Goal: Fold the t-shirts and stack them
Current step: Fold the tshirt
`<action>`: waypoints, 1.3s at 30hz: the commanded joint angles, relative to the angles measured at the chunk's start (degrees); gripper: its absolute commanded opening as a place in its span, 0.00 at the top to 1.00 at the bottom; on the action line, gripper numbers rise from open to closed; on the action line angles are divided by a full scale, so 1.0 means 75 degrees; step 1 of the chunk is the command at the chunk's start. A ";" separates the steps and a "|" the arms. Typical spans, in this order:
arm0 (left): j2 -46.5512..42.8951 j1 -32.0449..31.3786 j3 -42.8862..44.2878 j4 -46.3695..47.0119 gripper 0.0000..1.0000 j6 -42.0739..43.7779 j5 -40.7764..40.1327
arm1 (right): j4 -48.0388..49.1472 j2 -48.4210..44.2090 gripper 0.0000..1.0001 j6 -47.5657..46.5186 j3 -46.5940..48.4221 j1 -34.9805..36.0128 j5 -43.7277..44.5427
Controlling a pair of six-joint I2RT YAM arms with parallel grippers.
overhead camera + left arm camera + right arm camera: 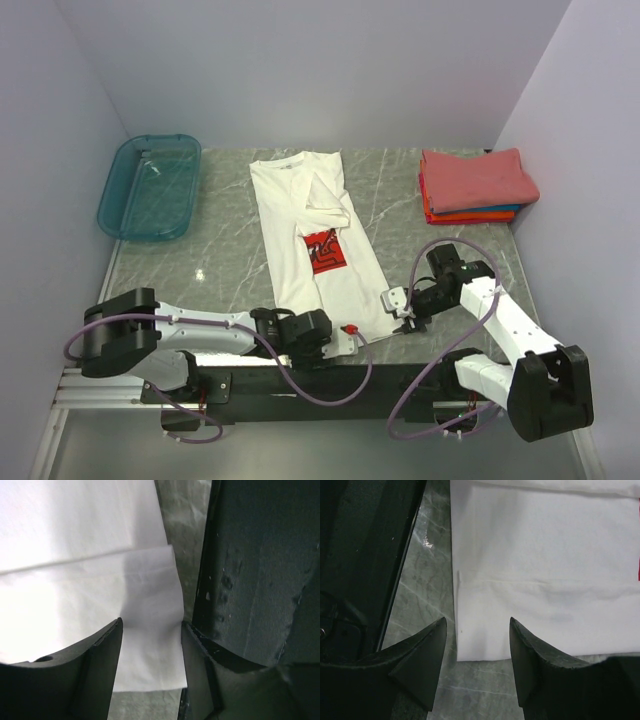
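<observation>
A white t-shirt [312,225] with a red square chest print [323,250] lies folded lengthwise down the middle of the table, hem toward the arms. My left gripper [345,336] is low at the hem's near edge. In the left wrist view it [152,622] is open, and a corner flap of the white cloth [150,645] lies flat between its fingers [97,670]. My right gripper [402,314] sits at the hem's right corner. It [477,620] is open too, straddling that corner of the shirt [485,640]. Folded coral-red, orange and blue t-shirts [475,182] are stacked at the back right.
A teal plastic bin [150,186] stands at the back left on the grey marble table [220,260]. The black rail [400,380] along the table's near edge lies close behind both grippers. White walls close in the left, right and back.
</observation>
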 commanded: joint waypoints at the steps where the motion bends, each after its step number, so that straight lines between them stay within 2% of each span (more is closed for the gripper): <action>1: 0.0270 -0.0023 0.0137 -0.0126 0.46 0.0117 -0.0111 | -0.0048 0.0016 0.40 -0.0184 -0.0123 -0.0032 0.0070; 3: 0.0223 -0.0023 0.0091 -0.0091 0.49 0.0128 -0.0158 | 0.0034 -0.0019 0.40 -0.0196 -0.0182 -0.0043 0.0176; 7: 0.0200 -0.0023 0.0067 -0.0091 0.64 0.0140 -0.0170 | 0.0221 0.0004 0.40 -0.0429 -0.0381 0.0003 0.0340; 11: 0.0130 -0.0023 0.0020 -0.0032 0.92 0.0140 -0.0263 | 0.0607 0.0132 0.41 -0.0852 -0.0732 0.0214 0.0621; 13: -0.0046 -0.0023 -0.0073 0.0026 0.99 0.0163 -0.0310 | 0.0783 0.0226 0.42 -0.0759 -0.0768 0.0494 0.0879; 16: -0.0350 -0.0023 -0.0191 0.0144 1.00 0.0198 -0.0345 | 0.1485 0.0227 0.43 -0.0092 -0.0896 0.0916 0.1323; 20: -0.0492 -0.0023 -0.0250 0.0167 1.00 0.0199 -0.0334 | 0.3111 0.0121 0.43 0.1079 -0.1376 0.2028 0.2237; 23: -0.0538 -0.0023 -0.0261 0.0155 1.00 0.0257 -0.0310 | 0.3432 0.0238 0.44 0.1315 -0.1482 0.2195 0.2496; 26: -0.0667 -0.0023 -0.0320 0.0179 1.00 0.0339 -0.0299 | 0.3666 0.0320 0.51 0.1655 -0.1471 0.2335 0.2590; 27: -0.0760 -0.0023 -0.0343 0.0179 1.00 0.0362 -0.0310 | 0.3725 0.0320 0.53 0.1795 -0.1494 0.2417 0.2625; 30: -0.0994 -0.0023 -0.0437 0.0202 1.00 0.0445 -0.0439 | 0.3807 0.0320 0.71 0.1948 -0.1506 0.2558 0.2766; 31: -0.1065 -0.0023 -0.0437 0.0214 1.00 0.0491 -0.0451 | 0.3796 0.0309 0.83 0.1972 -0.1494 0.2558 0.2766; 34: -0.1276 -0.0011 -0.0519 0.0062 1.00 0.0876 -0.0638 | 0.3609 0.0308 1.00 0.2124 -0.1331 0.2559 0.2580; 37: -0.1487 0.0421 -0.0496 0.0108 1.00 0.1170 -0.0429 | 0.2871 0.0425 1.00 0.2299 -0.0559 0.2442 0.2088; 39: -0.1523 0.1006 -0.0321 0.0214 1.00 0.1346 -0.0288 | 0.2578 0.0658 1.00 0.2545 0.0202 0.2219 0.1853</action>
